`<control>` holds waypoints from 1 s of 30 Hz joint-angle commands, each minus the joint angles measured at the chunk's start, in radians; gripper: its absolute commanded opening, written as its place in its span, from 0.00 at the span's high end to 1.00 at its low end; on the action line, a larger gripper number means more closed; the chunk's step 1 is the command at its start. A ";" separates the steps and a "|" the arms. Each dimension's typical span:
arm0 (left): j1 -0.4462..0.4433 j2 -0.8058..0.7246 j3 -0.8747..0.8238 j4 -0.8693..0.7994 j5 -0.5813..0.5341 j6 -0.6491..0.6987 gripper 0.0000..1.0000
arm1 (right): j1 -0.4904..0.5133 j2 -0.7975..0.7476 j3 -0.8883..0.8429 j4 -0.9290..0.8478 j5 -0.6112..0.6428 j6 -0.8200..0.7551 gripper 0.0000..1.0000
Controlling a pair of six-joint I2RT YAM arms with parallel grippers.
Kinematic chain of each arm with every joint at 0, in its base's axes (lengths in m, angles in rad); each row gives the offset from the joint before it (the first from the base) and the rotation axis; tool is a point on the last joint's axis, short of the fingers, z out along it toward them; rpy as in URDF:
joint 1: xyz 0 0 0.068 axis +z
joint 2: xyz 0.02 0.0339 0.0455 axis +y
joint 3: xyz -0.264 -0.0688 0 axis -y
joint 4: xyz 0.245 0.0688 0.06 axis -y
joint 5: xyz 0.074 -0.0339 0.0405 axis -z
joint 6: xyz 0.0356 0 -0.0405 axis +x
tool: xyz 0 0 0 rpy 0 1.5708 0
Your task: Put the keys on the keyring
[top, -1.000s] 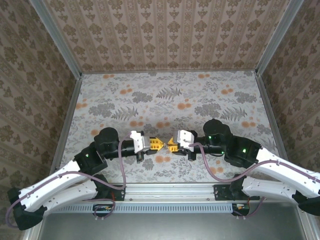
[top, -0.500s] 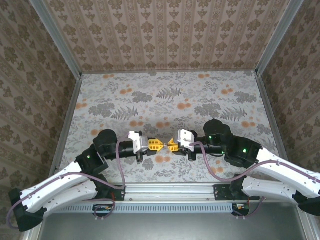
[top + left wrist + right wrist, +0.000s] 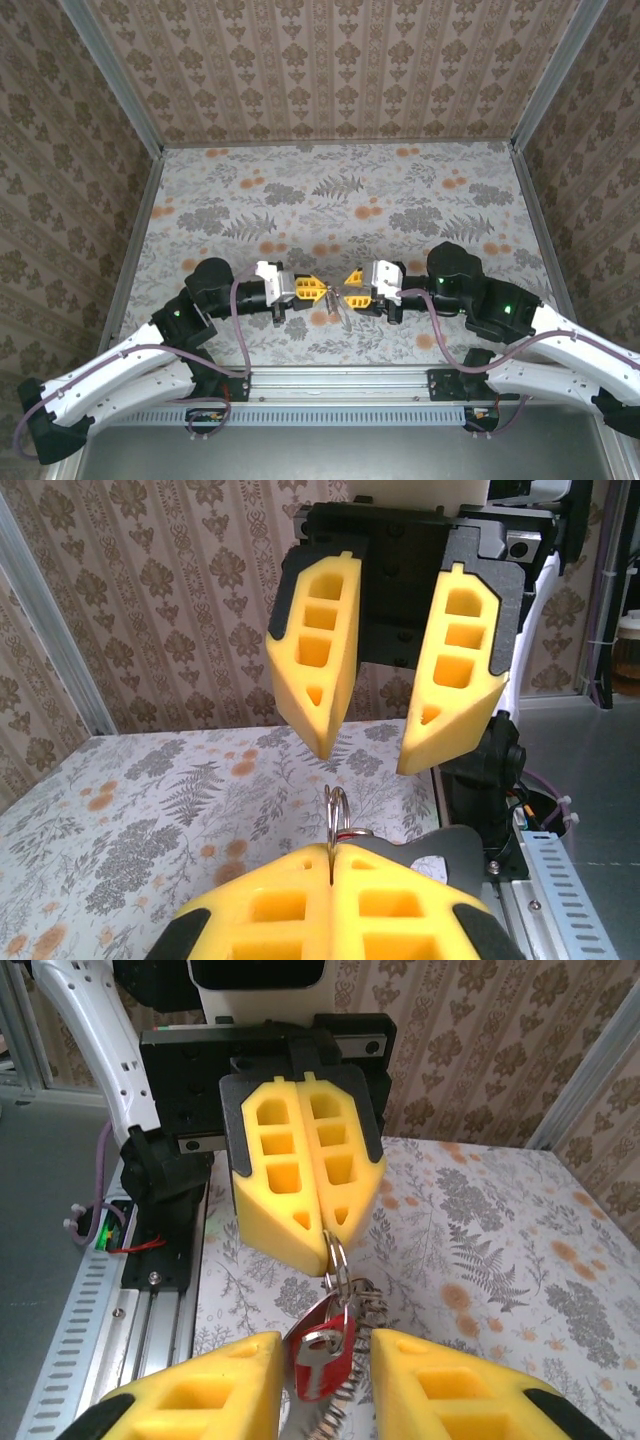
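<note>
Right now the two arms meet nose to nose over the near middle of the floral tabletop (image 3: 350,190). The left claw (image 3: 330,865) is clamped fully closed. Its yellow pads press flat together, and the thin grey metal loop of the keyring (image 3: 337,810) is pinched in the seam at their tips, standing out from them.

Seen from the right wrist, that loop hangs off the tip of the left claw. The keys (image 3: 322,1352) — a small red piece with a silvery metal head — hang just beneath it; whether they are threaded onto the loop I cannot tell.

The right claw (image 3: 350,286) faces the left one, close to it but apart. Its jaws are spread with a clear gap — from the left wrist both of its pads (image 3: 312,670) show wide, with nothing between them. In its own camera the red piece lies in line with that gap, and I cannot tell whether either pad touches it. From above, ring and keys are a small dark cluster between the two claws.
</note>
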 commanded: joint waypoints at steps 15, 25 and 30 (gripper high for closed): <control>0.007 -0.002 0.039 0.023 0.065 -0.006 1.00 | 0.007 0.074 0.024 0.005 -0.028 0.000 0.91; 0.007 -0.010 0.039 0.027 0.071 -0.008 1.00 | 0.007 0.045 0.003 0.005 -0.014 0.016 0.80; 0.008 -0.011 0.041 0.031 0.072 -0.011 1.00 | 0.007 0.054 0.004 0.001 -0.002 0.011 0.82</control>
